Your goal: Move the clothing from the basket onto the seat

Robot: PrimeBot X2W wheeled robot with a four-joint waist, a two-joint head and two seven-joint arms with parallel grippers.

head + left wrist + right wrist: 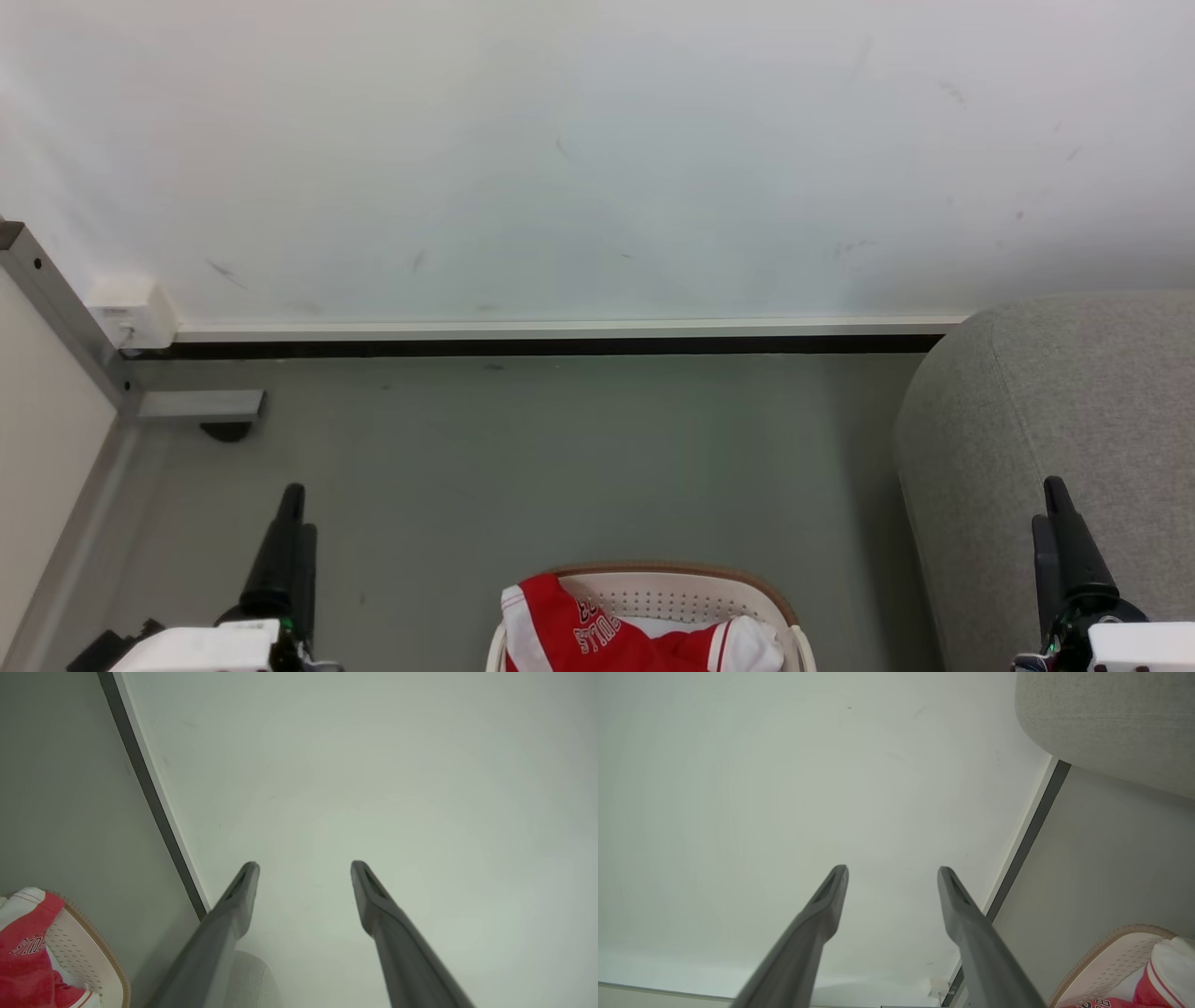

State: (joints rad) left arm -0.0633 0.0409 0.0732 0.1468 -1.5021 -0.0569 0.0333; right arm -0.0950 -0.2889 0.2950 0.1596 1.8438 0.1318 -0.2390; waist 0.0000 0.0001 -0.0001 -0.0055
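Note:
Red clothing [597, 630] with white trim and lettering lies in the cream basket [681, 586] at the bottom centre of the head view; the same clothing [28, 961] and basket [100, 956] appear at the left wrist view's lower left. The grey seat [1055, 439] stands to the right of the basket. My left gripper [291, 523] hangs left of the basket, and its fingers [243, 891] stand apart, open and empty, toward the wall. My right gripper [1060, 518] is over the seat's front edge, its fingers [833, 891] also open and empty. The right wrist view catches the basket [1115, 956] and the seat [1111, 723].
A white wall [597, 159] with a dark baseboard [560, 345] runs behind the grey floor [560, 457]. At the left stands a pale panel with a metal frame and foot [201, 406], and a white box [131, 313] on the wall.

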